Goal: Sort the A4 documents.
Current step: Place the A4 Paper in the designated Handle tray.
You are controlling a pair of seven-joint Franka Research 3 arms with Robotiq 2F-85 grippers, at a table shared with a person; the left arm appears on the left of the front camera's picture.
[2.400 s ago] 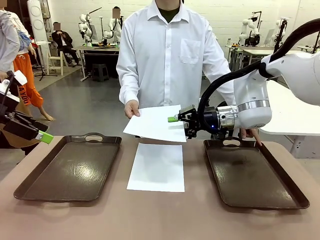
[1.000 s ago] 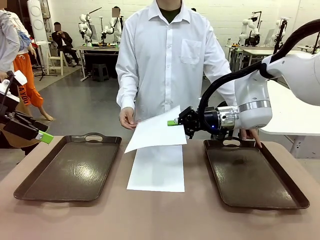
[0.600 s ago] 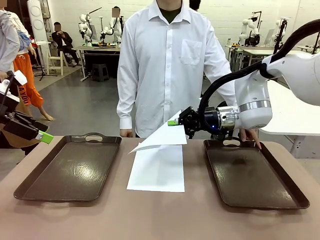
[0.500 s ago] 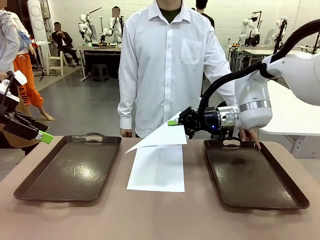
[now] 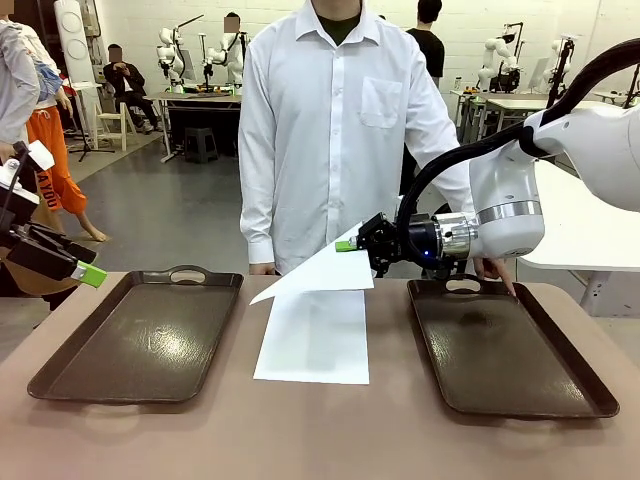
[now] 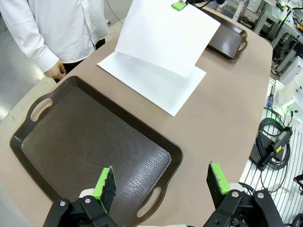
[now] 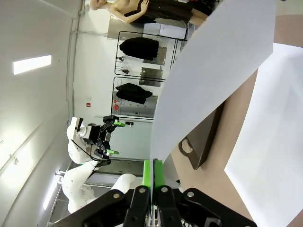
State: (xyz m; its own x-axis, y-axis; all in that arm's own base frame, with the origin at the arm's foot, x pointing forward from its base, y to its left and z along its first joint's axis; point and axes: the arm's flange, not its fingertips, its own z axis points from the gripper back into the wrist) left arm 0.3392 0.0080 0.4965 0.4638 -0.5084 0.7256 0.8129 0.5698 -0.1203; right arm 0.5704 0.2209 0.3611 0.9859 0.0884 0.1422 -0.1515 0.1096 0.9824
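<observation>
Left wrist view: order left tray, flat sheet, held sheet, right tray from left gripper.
1. Left tray, just below the left gripper.
2. Flat sheet, on the table beyond.
3. Held sheet, raised over it.
4. Right tray, farthest back.

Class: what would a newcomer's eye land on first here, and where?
The right gripper, shut on a white sheet that droops in mid-air at the scene's centre. Below it a second sheet lies flat between the left tray and the right tray, both dark brown. A person in a white shirt stands at the far side.
</observation>
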